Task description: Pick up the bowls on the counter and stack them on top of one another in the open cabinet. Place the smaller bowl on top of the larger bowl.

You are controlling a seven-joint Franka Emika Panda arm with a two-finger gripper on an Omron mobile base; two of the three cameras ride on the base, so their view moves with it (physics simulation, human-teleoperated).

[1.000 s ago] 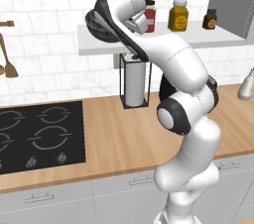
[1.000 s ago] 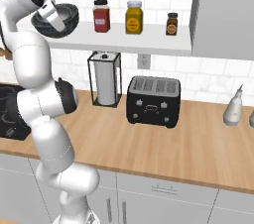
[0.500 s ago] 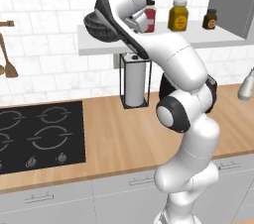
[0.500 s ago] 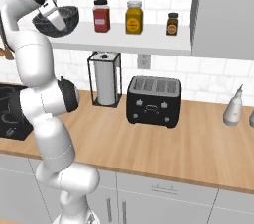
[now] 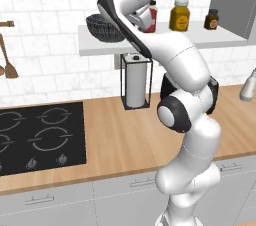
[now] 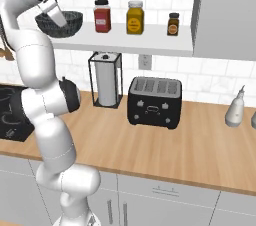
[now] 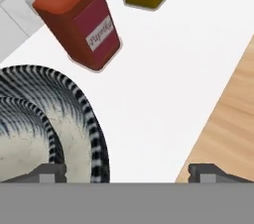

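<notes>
1. The smaller bowl point(image 7: 20, 134) sits nested in the larger bowl point(image 7: 82, 134), both cut off at the hand view's edge.
2. The gripper point(image 7: 126, 173) stands wide open over the larger bowl's rim, seemingly holding nothing.
3. Both bowls rest on the open cabinet point(image 5: 200, 40), beside a red jar point(image 7: 82, 25), above the counter point(image 5: 125, 135).

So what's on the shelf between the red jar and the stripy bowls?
Nothing: in the hand view, bare white shelf separates the red jar from the larger bowl, which has the smaller bowl nested inside.
</notes>
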